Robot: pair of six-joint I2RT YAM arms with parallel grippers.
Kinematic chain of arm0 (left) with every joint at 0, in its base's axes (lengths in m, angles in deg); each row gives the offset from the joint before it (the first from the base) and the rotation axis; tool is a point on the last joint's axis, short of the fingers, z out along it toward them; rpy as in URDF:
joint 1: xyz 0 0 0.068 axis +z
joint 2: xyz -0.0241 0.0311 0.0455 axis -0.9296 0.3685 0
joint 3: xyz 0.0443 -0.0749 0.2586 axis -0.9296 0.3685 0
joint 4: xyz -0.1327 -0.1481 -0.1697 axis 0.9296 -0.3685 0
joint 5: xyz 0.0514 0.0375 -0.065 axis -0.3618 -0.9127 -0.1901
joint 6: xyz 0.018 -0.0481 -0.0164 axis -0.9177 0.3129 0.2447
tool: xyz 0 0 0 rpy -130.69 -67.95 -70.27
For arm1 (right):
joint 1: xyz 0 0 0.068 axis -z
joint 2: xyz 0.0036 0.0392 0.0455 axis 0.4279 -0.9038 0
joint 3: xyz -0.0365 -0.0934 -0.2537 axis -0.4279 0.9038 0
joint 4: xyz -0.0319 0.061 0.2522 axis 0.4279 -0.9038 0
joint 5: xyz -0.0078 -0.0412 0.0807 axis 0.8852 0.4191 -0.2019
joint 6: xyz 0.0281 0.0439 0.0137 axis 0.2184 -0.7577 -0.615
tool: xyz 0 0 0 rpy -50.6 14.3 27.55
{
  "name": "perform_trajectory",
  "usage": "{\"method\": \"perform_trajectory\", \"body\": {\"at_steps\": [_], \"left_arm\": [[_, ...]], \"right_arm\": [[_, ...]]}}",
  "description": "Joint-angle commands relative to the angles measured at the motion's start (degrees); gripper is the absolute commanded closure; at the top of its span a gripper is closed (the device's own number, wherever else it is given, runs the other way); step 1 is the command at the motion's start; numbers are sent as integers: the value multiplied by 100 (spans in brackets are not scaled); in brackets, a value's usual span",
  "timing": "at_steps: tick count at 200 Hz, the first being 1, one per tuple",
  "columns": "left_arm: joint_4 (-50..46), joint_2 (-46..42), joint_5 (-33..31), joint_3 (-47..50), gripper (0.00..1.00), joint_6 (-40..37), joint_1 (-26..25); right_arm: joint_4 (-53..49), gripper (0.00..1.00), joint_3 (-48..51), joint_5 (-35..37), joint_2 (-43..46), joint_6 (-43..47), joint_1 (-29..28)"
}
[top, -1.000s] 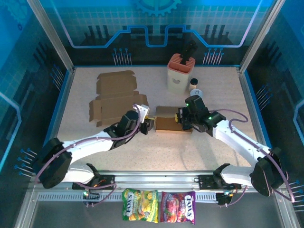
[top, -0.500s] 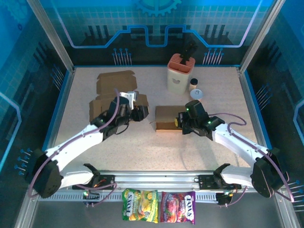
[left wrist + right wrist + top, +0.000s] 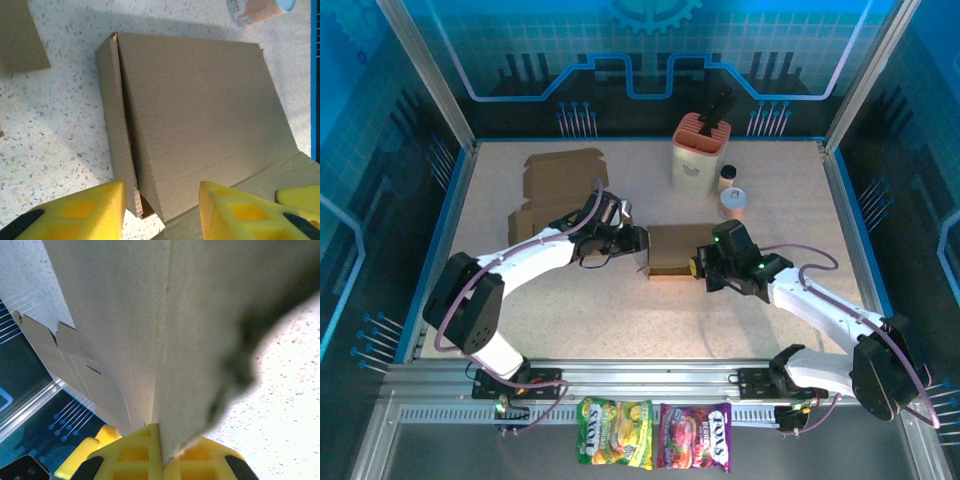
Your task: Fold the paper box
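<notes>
Fingers [image 3: 75, 210] of the left gripper [image 3: 160, 197] apart, straddling the near corner of the paper box [image 3: 200, 115] and clamped on nothing. On the right gripper [image 3: 160, 452], pads pressed together on a thin cardboard edge of the same box.

From above: paper box [image 3: 675, 250] low on the table [image 3: 620, 310], mid-way between left gripper [image 3: 638, 240] and right gripper [image 3: 698, 265], with flat cardboard blanks [image 3: 565, 175] off to the left and a small jar [image 3: 733, 200] just behind. Along the box's left edge, a side flap [image 3: 112, 125] not yet tucked, a dark gap beside it.

Plenty to go wrong here. Closing on that corner as it stands would likely crush the flap flat against the wall rather than seat it — no clean fold, only a bad crease. Pushing sideways could swing the whole box around the right-hand pinch, or slide it across the smooth table toward the jar. Held by a single thin wall, so prone to slipping free or tearing under any pull. Safest judged: light, square pressure on the flap, with no tug from the right.
</notes>
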Motion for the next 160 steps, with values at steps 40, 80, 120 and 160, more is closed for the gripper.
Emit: {"method": "perform_trajectory", "body": {"at_steps": [40, 80, 120, 160], "left_arm": [[144, 569, 381, -189, 57, 96, -86], [62, 855, 332, -216, 57, -10, -179], [61, 893, 204, -182, 58, -75, -228], [68, 920, 159, -146, 60, -133, -246]], "right_arm": [[-329, 90, 182, -110, 108, 215, -4], [-640, 73, 211, -250, 210, 507, 60], [-2087, 45, -464, -365, 614, 2394, 527], [-3168, 28, -1260, -532, 791, 5733, 1596]]}}
